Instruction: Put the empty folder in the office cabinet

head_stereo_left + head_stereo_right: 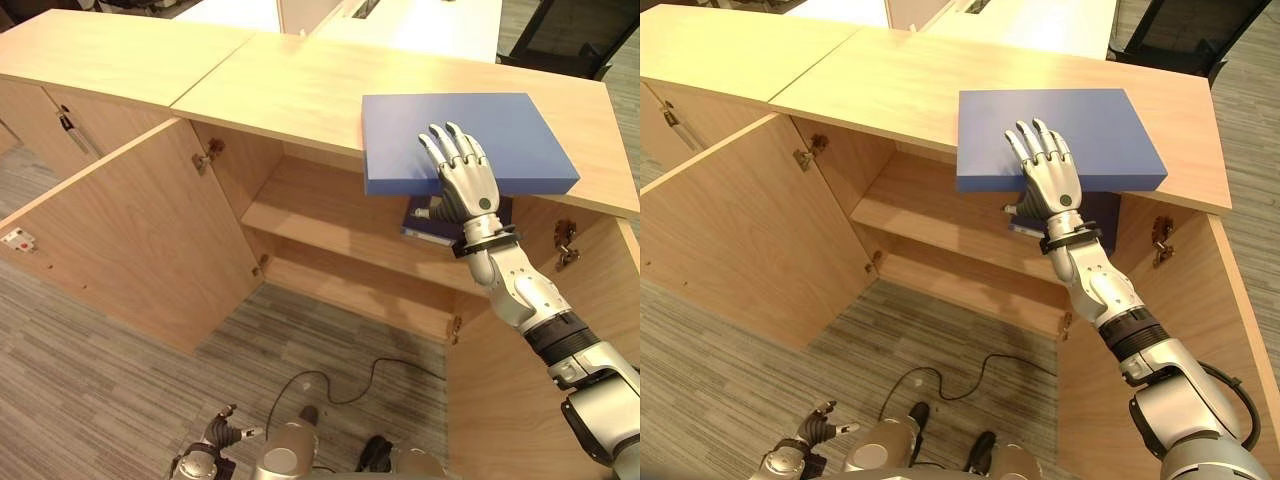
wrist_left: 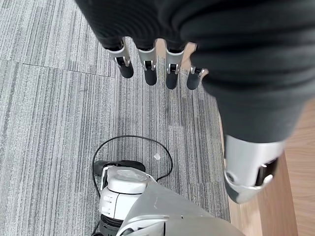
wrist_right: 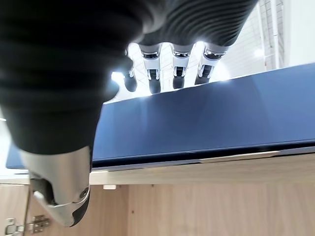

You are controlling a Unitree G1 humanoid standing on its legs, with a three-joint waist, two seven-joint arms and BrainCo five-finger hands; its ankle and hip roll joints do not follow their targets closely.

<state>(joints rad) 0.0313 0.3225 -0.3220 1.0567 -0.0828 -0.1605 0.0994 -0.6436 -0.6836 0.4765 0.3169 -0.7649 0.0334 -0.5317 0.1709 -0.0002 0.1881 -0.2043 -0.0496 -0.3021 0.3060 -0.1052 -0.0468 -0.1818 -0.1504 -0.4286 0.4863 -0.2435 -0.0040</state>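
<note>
the blue folder [image 1: 465, 140] lies flat on top of the wooden cabinet [image 1: 290, 95], its near edge jutting over the open front. my right hand [image 1: 466, 180] rests on that near edge, fingers [image 1: 445, 150] straight, not gripping. my left hand [image 2: 157, 64] hangs low over the carpet [image 2: 49, 123], fingers relaxed and holding nothing. both cabinet doors [image 1: 130, 240] stand open.

Right hand [image 1: 468, 185]: silver fingers [image 1: 447, 148] with dark tips, silver palm-back plate with a round dark dot. A black ribbed cover is seen at the wrist below it, then a silver-grey forearm, a black ribbed band and a grey elbow housing. Left hand [image 2: 197, 44]: dark ribbed cover, silver dark-tipped fingers [image 2: 149, 66], a silver thumb with a dark slot.
</note>
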